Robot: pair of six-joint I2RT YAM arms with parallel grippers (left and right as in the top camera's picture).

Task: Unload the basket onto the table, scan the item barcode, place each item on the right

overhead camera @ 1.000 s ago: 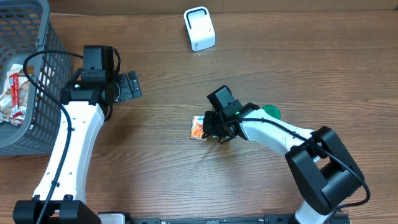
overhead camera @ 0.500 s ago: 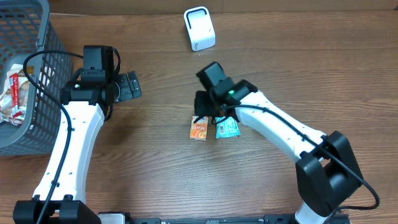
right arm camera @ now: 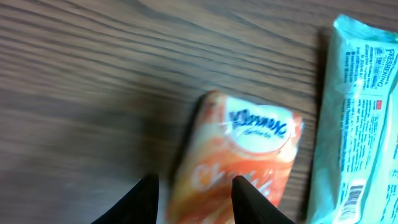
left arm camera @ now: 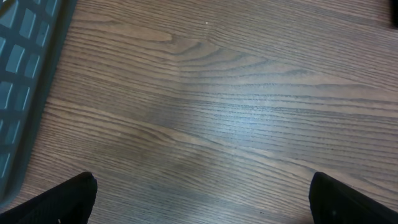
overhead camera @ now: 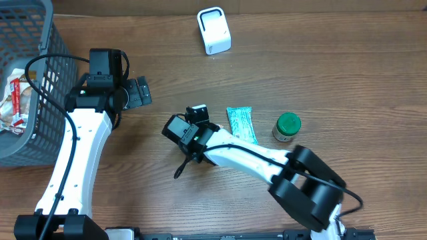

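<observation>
- Right wrist view first: my right gripper [right arm camera: 196, 198] has its two dark fingertips [right arm camera: 147, 200] parted. It's released and pinching nothing.
- One tip sits just off the edge of the orange packet [right arm camera: 244, 152], and the other crosses in front of its near end. The packet lies flat on the wood, with a white logo patch at its far end.
- Just beside it, across a thin strip of wood, I see a mint-green wrapper [right arm camera: 364, 118] with small print and a barcode near its lower end.
- Overhead now: the right arm reaches across the middle of the table [overhead camera: 347, 73] and covers the orange packet, so I only see it from the wrist. The mint-green wrapper lies right next to the arm, and a green-lidded jar [overhead camera: 287, 127] stands near the wrapper's right side.
- The white scanner [overhead camera: 213, 31] stands at the far edge, well apart from the packet and the right gripper.
- My left gripper [left arm camera: 204, 196] has its fingers spread wide over bare wood, with nothing between them. It hangs beside the grey basket [overhead camera: 47, 40], which has snack packs [overhead camera: 15, 100] inside.
</observation>
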